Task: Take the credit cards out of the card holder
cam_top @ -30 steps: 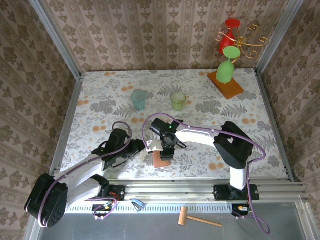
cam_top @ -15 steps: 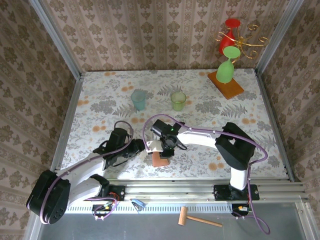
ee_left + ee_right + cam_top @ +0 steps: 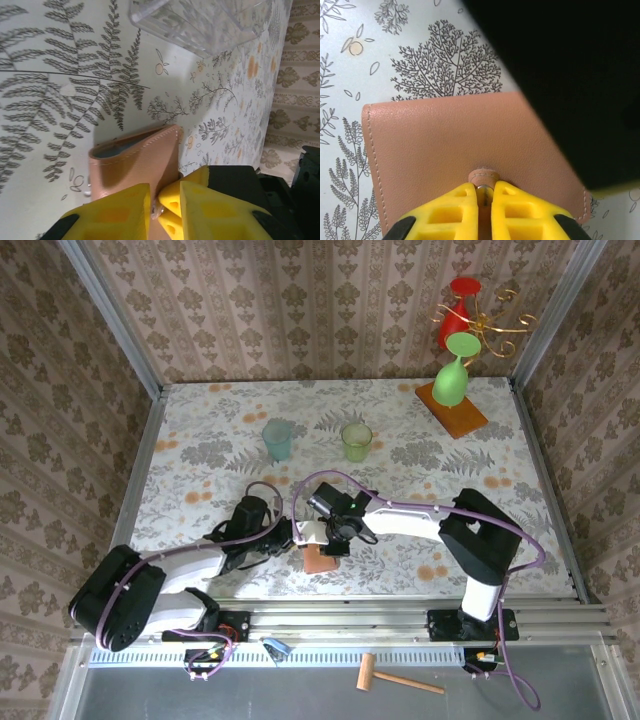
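The card holder (image 3: 320, 559) lies close to the near edge of the bench (image 3: 500, 480), a little left of the middle, between the two arms. It is folded, tan side up. In the left wrist view a thin slit along its far edge shows grey-blue lining, and what is inside is hidden.

The right tool (image 3: 486, 191) has its yellow fingers pinched narrow on the small snap tab at the card holder's edge, with the metal stud showing between them. The left tool (image 3: 155, 199) sits at the card holder's left side with its fingers close together. One finger overlaps the leather, but I cannot tell whether they clamp it.

Above the bench is the right arm's clear plastic camera mount, with the bench's fern print showing through it.

Further back, near the middle of the bench, are a blue-green cup (image 3: 277, 439) and a green cup (image 3: 356, 442), both upright and well apart from the card holder. Their contents cannot be made out.

At the far right corner an orange base (image 3: 455, 412) carries a rack with a green glass (image 3: 453, 380) and a red glass (image 3: 460, 312).
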You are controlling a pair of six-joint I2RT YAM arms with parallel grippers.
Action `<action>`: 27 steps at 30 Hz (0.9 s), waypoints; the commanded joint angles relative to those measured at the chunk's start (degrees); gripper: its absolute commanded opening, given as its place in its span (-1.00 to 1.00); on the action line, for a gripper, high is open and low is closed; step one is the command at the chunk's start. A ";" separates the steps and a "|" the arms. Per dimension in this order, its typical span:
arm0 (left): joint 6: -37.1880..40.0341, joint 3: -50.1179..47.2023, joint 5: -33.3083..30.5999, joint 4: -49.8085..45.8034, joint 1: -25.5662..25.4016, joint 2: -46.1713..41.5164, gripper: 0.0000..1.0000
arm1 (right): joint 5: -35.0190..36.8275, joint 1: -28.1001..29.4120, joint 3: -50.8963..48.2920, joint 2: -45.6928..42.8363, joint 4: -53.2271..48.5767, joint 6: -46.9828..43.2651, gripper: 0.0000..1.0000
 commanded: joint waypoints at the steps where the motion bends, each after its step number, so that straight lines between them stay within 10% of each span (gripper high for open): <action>1: -1.83 -0.36 0.70 3.93 -0.79 1.22 -0.58 | -0.59 0.43 -2.22 -0.78 3.61 1.18 -0.86; 27: -3.27 -3.00 -0.72 5.24 -0.89 4.60 -0.66 | -1.27 0.34 -12.85 -10.13 18.74 7.47 -0.86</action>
